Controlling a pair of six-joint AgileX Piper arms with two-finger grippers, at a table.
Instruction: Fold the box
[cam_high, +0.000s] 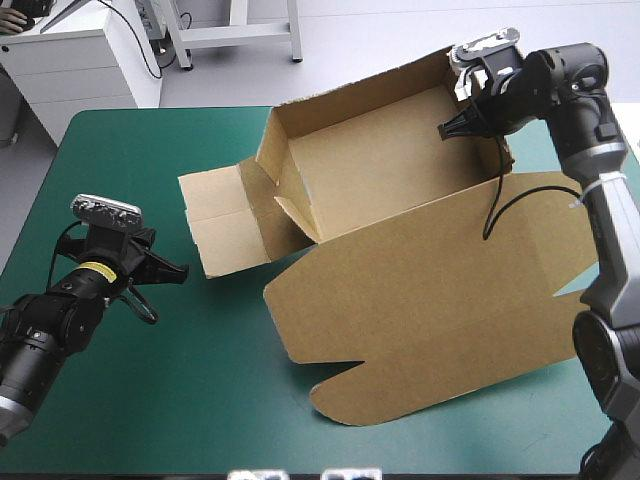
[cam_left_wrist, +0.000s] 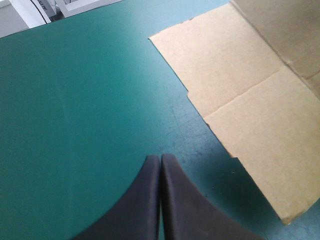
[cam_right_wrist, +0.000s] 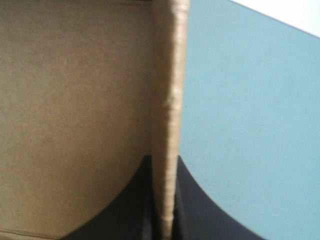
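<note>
The box (cam_high: 400, 240) is found on the middle and right of the bench, part formed. An open tray with raised walls is held up, tilted, toward the far edge, the broad lid panel (cam_high: 430, 310) slopes down from it toward the near edge, and a side flap (cam_high: 225, 220) is spread flat on the tray's left. It is judged to be light, stiff board that bends cleanly only along its scored creases and is liable to be kinked if pinched mid-panel. Being light, it may slide on the teal-green cover (cam_high: 150, 400) when pushed. A hold is best taken on a free edge, close to a crease, with the sheet between the jaws. Such a hold is seen at the tray's far right wall (cam_right_wrist: 169, 100), whose upper edge is pinched by the right gripper (cam_high: 452, 128), its jaws all but closed with the board between them. The left gripper (cam_high: 178, 270) is held over bare cover near the bench's left edge, apart from the side flap, its jaws pressed together with nothing in them.
</note>
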